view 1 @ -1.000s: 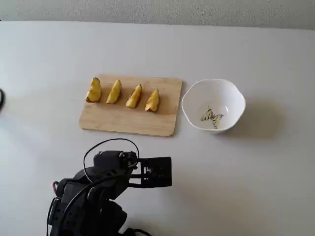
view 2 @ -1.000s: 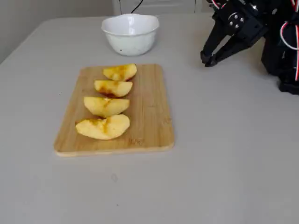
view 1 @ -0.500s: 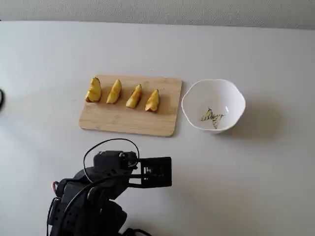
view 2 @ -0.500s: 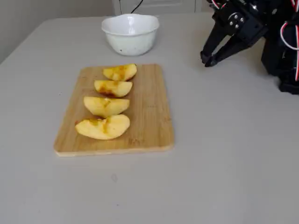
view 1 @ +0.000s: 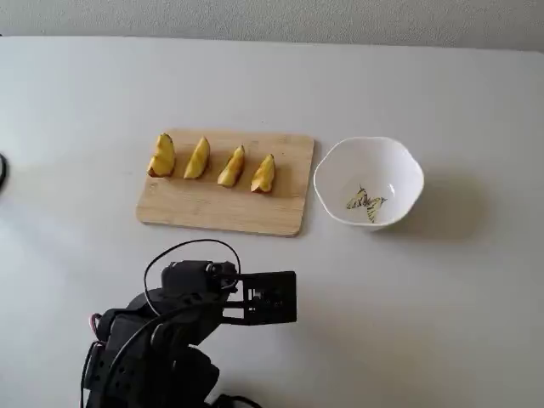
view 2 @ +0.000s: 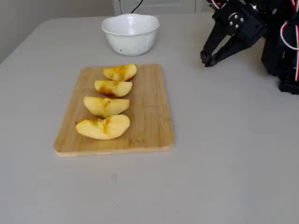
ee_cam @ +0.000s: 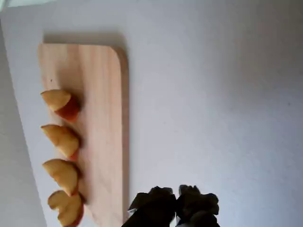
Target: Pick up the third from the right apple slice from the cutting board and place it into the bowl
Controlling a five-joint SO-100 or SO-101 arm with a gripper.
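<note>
On the light wooden cutting board (view 1: 204, 208) (view 2: 149, 116) (ee_cam: 102, 94) lie several yellow apple wedges in a row. The third from the right in a fixed view is the plain yellow apple slice (view 1: 197, 158) (view 2: 106, 106) (ee_cam: 61, 173). The white wavy-rimmed bowl (view 1: 408, 166) (view 2: 131, 29) stands just right of the board in that view, empty; only a bit of it shows in the wrist view. My gripper (view 1: 289, 299) (view 2: 206, 59) (ee_cam: 177, 197) hangs low over bare table, well short of the board's near edge, fingertips together with nothing between them.
The arm's black base and cables (view 1: 149, 357) (view 2: 282, 46) fill the table's near left corner in a fixed view. A chunkier wedge with a reddish end (view 1: 263, 174) (ee_cam: 64, 101) lies nearest the bowl.
</note>
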